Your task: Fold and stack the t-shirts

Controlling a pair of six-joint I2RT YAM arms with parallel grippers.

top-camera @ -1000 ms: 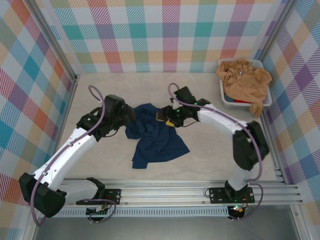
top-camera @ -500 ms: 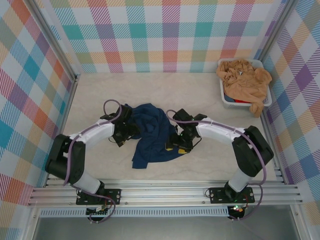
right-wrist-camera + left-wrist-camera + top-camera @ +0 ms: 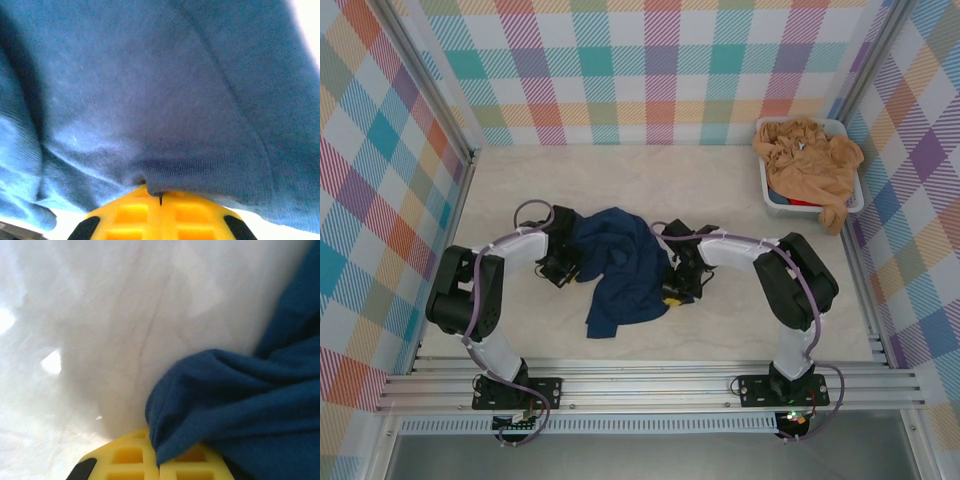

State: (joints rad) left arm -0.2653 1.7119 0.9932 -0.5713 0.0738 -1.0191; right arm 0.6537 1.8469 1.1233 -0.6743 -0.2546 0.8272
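**A:** Where is the dark blue t-shirt [image 3: 620,262]?

**B:** In the middle of the tabletop [image 3: 650,180], crumpled in a loose heap between the two arms. A narrow tail of cloth trails toward the near side.

**A:** And the left end effector [image 3: 563,268]?

**B:** It is low at the shirt's left edge. In the left wrist view its yellow fingers [image 3: 125,460] are pressed together, and a rounded fold of blue cloth comes out of the seam between them. So it is clamped on the shirt.

**A:** The right end effector [image 3: 676,284]?

**B:** At the shirt's right edge, a little nearer than the left one. In the right wrist view the yellow fingers [image 3: 125,215] meet, with a pucker of blue cloth pinched where they join. It is clamped on the same shirt.

**A:** Is the cloth lifted off the tabletop?

**B:** No, it lies on the tabletop. From above it looks like a rumpled heap, and in the left wrist view the pale surface shows just beyond the fold.

**A:** What about the other shirts?

**B:** The tan t-shirts [image 3: 807,158] are heaped in a white tub [image 3: 765,190] at the far right corner, well apart from both arms. They overflow it, and one hangs over its near right rim.

**A:** Are they folded?

**B:** No, they are bunched up, and the blue one is just as rumpled.
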